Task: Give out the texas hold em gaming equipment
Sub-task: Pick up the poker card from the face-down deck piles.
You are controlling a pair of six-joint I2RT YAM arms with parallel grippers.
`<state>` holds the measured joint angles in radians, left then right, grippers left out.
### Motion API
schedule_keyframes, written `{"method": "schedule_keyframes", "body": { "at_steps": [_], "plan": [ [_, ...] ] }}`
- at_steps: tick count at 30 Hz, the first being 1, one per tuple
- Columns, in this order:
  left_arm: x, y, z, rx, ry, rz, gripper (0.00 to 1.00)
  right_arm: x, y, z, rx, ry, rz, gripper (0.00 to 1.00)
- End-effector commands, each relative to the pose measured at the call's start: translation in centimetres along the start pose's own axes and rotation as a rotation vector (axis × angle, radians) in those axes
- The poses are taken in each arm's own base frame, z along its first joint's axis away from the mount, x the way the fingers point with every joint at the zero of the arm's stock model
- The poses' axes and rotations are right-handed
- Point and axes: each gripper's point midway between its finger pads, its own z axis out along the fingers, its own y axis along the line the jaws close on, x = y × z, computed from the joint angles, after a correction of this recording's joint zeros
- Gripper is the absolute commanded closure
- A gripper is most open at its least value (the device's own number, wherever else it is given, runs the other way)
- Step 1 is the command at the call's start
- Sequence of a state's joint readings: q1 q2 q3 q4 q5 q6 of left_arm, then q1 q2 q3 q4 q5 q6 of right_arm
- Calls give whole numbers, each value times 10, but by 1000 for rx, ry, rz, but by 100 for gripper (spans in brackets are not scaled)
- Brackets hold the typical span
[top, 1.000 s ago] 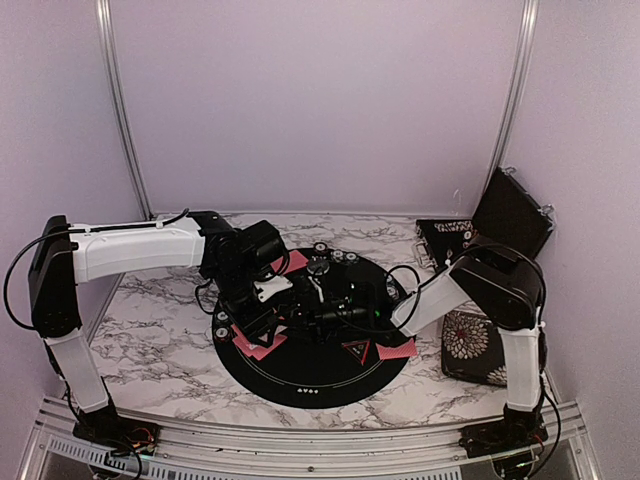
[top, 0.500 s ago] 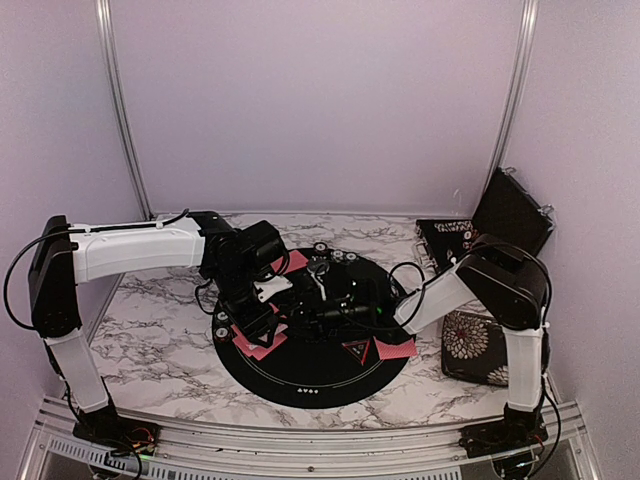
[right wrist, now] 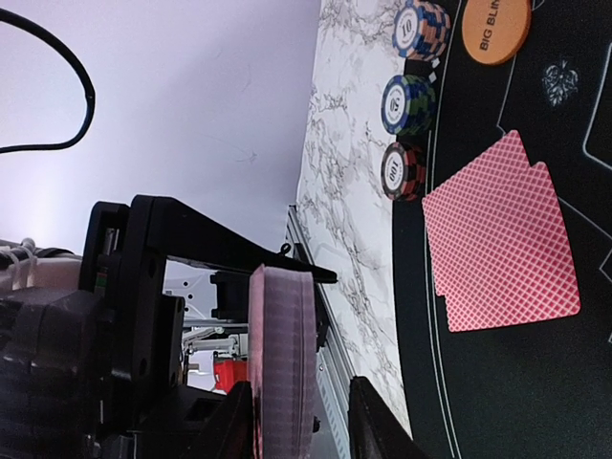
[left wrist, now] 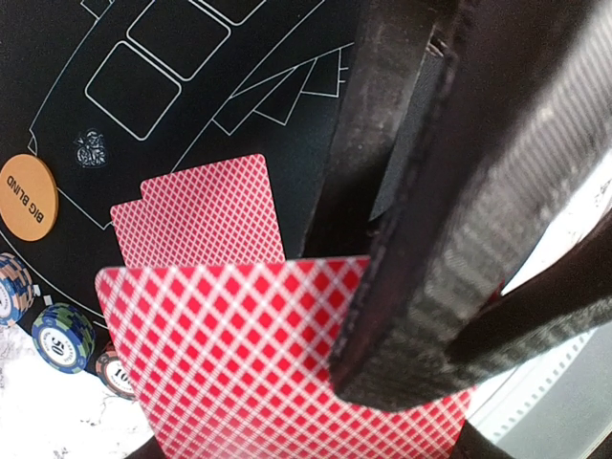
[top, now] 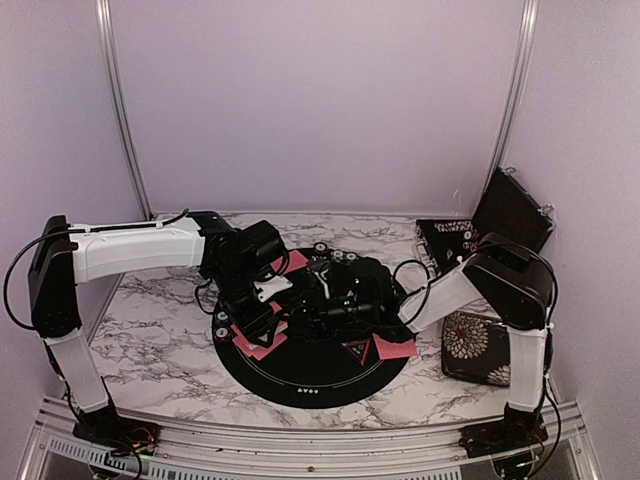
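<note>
Overhead, the grasp is obscured; left hand clamps the deck, right hand's parted fingers straddle it.

Left arm: forearm stretched in from left edge of table, wrist bent down. Left gripper clamped on card deck. Right arm: elbow raised, forearm angled leftward. Right gripper fingers flank deck edge; grip unclear.

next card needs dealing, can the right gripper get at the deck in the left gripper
Likely yes: the deck sits in the left gripper, and the right gripper has a finger either side of its end, nothing blocking.
</note>
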<state>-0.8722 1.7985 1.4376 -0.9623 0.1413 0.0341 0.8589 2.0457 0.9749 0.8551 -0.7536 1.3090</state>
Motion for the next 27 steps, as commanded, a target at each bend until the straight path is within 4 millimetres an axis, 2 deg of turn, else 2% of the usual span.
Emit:
{"method": "schedule_keyframes", "body": {
  "at_steps": [1, 27],
  "plan": [
    [0, -4, -14, 15, -34, 10, 45, -4, 9, -7, -3, -22, -20, 67],
    [0, -2, -12, 10, -30, 9, 45, -6, 28, -18, -36, -47, -35, 68]
  ]
}}
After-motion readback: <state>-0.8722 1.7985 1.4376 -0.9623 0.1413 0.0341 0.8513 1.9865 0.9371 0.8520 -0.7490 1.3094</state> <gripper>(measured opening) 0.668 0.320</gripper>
